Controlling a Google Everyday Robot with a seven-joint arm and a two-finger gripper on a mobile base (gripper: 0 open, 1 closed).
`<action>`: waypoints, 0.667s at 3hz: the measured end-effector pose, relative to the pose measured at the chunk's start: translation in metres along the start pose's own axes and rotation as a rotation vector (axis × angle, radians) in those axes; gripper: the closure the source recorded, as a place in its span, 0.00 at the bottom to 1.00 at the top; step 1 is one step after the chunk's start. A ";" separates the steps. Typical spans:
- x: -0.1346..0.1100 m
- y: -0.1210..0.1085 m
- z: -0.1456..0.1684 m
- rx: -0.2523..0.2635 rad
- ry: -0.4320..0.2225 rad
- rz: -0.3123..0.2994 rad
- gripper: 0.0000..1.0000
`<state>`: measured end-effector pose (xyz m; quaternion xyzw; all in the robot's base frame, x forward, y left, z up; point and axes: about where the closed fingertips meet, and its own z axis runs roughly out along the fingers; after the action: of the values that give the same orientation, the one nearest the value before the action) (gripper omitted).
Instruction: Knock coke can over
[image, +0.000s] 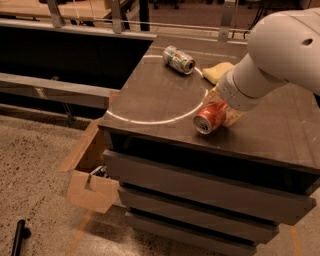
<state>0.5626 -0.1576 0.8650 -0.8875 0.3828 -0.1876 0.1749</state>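
The red-orange coke can (211, 116) lies on its side on the dark cabinet top (150, 97), its silver top facing the front edge. My gripper (226, 106) is right behind and above the can, at the end of the white arm (280, 55). The arm's wrist hides most of the gripper. The can touches or nearly touches it.
A green-and-white silver can (178, 59) lies on its side at the back of the top. A yellow sponge-like object (216, 72) sits beside the arm. An open cardboard box (92, 185) stands on the floor at left. A dark bar (19, 236) lies on the floor.
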 end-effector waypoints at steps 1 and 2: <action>-0.005 0.002 0.001 -0.001 -0.019 -0.016 0.53; -0.009 0.003 0.003 -0.004 -0.032 -0.031 0.29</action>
<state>0.5561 -0.1528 0.8594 -0.8966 0.3664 -0.1753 0.1762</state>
